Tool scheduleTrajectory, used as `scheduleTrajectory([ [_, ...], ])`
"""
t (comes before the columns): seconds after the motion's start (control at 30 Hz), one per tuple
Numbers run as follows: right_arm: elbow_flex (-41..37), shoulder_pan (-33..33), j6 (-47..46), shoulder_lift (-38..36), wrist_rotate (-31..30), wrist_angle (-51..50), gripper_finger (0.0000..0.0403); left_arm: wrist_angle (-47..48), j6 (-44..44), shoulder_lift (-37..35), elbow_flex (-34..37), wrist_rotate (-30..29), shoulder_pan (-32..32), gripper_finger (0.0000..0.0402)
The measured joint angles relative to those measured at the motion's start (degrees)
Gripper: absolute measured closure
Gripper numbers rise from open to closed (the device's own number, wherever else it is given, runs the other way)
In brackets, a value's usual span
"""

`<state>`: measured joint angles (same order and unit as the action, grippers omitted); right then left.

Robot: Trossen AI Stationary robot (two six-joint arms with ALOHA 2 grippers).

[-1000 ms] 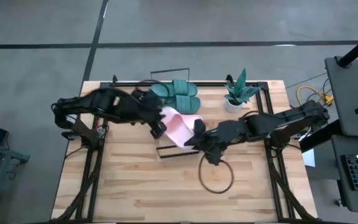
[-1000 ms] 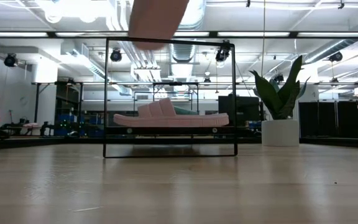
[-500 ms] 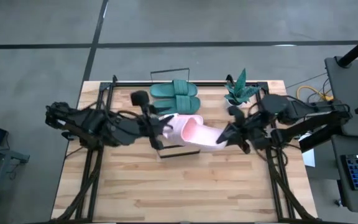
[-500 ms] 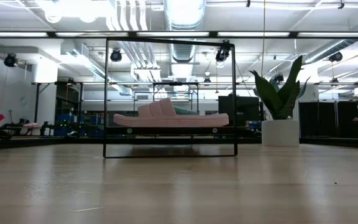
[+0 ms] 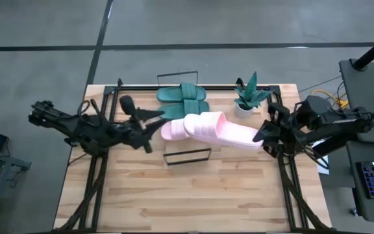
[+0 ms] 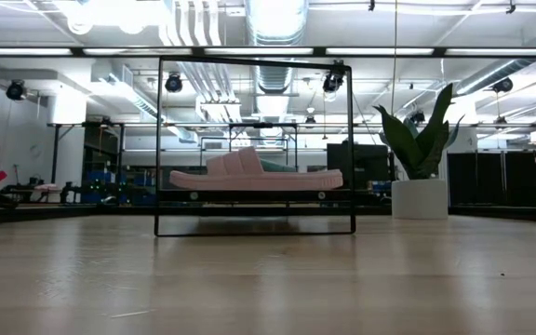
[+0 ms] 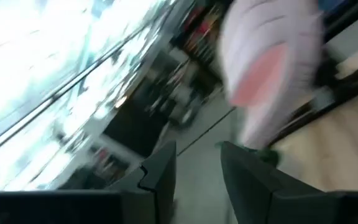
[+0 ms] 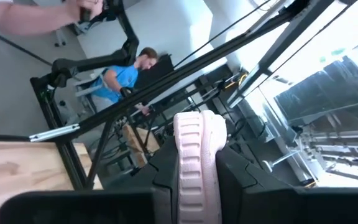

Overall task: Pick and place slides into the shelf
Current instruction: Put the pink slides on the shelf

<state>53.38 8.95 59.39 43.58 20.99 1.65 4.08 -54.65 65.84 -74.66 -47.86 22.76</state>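
Two dark robot arms reached in over a pale wooden tabletop (image 5: 174,195) from opposite sides, seen from above. The right gripper (image 5: 260,135) was clamped on the edge of the sole of a light pink slide (image 5: 229,133), holding it in the air over the middle of the tabletop, toe end pointing toward the left arm. The right wrist view showed that sole edge pinched between the two fingers. The left gripper (image 5: 149,122) sat just beside the slide's free end, fingers apart with nothing between them.

The shelf (image 6: 249,195), a low board with black wire rails at its ends, stood in the middle of the tabletop. From table height a second pink slide (image 6: 254,174) lay flat on the board, with something teal showing behind it. From above, the two teal slides (image 5: 184,96) sat side by side at the shelf's far end, near a teal potted plant (image 5: 249,94). A person in a blue top (image 8: 126,74) showed in the room beyond.

Three slides looked placed, so this appeared to be the last carry. The next move probably called for lowering the held slide level onto the bare part of the board beside its pink partner, clear of the wire rail, then opening the right gripper.
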Motion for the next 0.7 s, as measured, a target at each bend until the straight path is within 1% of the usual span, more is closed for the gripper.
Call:
scheduleTrajectory([
  [0.1, 0.0, 0.0, -1.5, 0.0, 0.0, 0.7, 0.0352, -1.3, 1.6, -5.1, 6.8, 9.9, -0.1, 0.029],
  [0.13, 0.1, 0.0, -1.6, 0.3, 0.0, 0.7, 0.0352, -3.2, 1.0, -6.3, 9.2, 12.9, -0.1, 0.029],
  [0.2, 0.3, 0.0, -2.2, 1.0, 0.1, 1.9, 0.0352, -10.2, -2.7, -8.4, 13.8, 16.9, -0.2, 0.029],
  [0.33, 0.3, 0.0, -3.6, 3.1, 0.9, 6.4, 0.0352, -28.3, -16.6, -10.0, 21.9, 18.6, -0.3, 0.029],
  [0.37, 0.3, 0.0, -3.8, 3.6, 1.0, 7.5, 0.0352, -32.0, -19.4, -9.9, 23.6, 18.7, -0.3, 0.029],
  [0.43, 0.3, 0.0, -3.8, 4.6, 1.7, 9.3, 0.0352, -37.1, -21.7, -9.4, 26.0, 19.1, -0.3, 0.029],
  [0.6, 0.3, 0.0, -4.4, 7.1, 6.9, 11.9, 0.0352, -37.3, -22.3, -9.1, 27.7, 19.1, -0.3, 0.029],
  [0.7, 0.3, 0.0, -4.6, 8.5, 7.9, 12.6, 0.0352, -36.7, -22.2, -8.4, 28.2, 19.5, -0.2, 0.029],
])
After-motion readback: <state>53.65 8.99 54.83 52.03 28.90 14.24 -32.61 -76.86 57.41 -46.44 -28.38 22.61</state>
